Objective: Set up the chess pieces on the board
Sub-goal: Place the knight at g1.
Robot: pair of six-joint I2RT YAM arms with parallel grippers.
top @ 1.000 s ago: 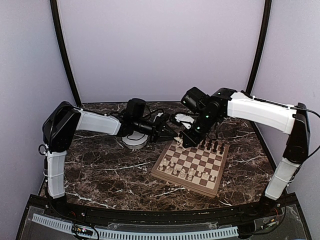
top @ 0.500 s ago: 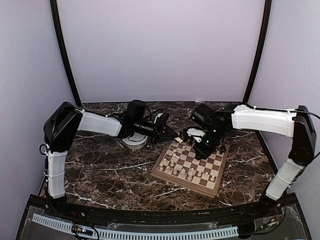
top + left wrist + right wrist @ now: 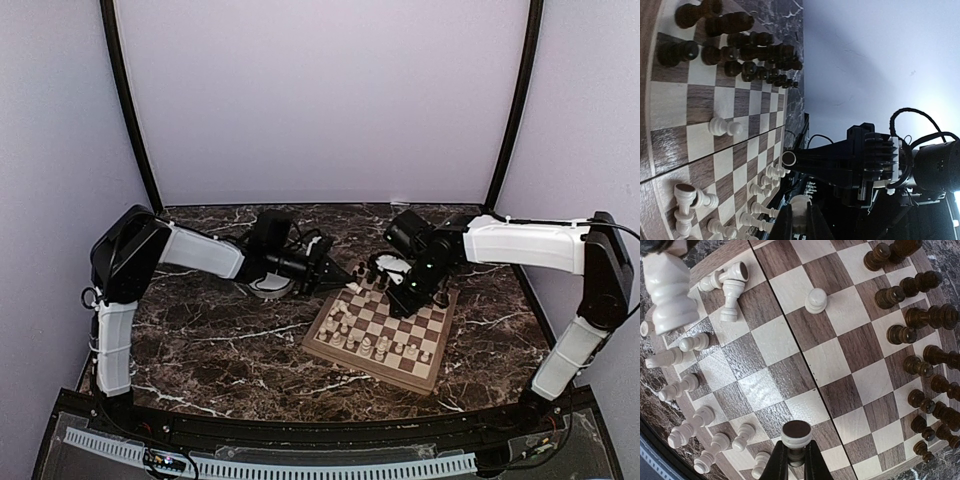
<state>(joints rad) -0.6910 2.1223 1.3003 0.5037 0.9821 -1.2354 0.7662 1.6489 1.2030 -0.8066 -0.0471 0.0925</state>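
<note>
The board [image 3: 352, 347] lies right of centre, with cream pieces [image 3: 372, 345] along its near side and dark pieces [image 3: 425, 293] along its far side. My left gripper [image 3: 343, 276] is at the board's far left corner, shut on a cream piece [image 3: 801, 205]. My right gripper [image 3: 404, 296] hovers over the board's far half, shut on a cream piece whose dark felt base [image 3: 796, 430] faces the camera. In the right wrist view a lone cream pawn [image 3: 816, 300] stands mid-board and two cream pieces [image 3: 727, 285] lie tipped near the rim. The dark pieces [image 3: 920, 340] stand in rows.
A white bowl [image 3: 268, 287] sits on the marble table [image 3: 220, 340] left of the board, mostly hidden under my left arm. The left gripper's cream piece [image 3: 669, 290] looms large at the right wrist view's top left. Walls close in the back and sides.
My right gripper has swung from the board's far left corner rightward over the board and dropped lower. My left gripper has edged toward the board's far left corner.
</note>
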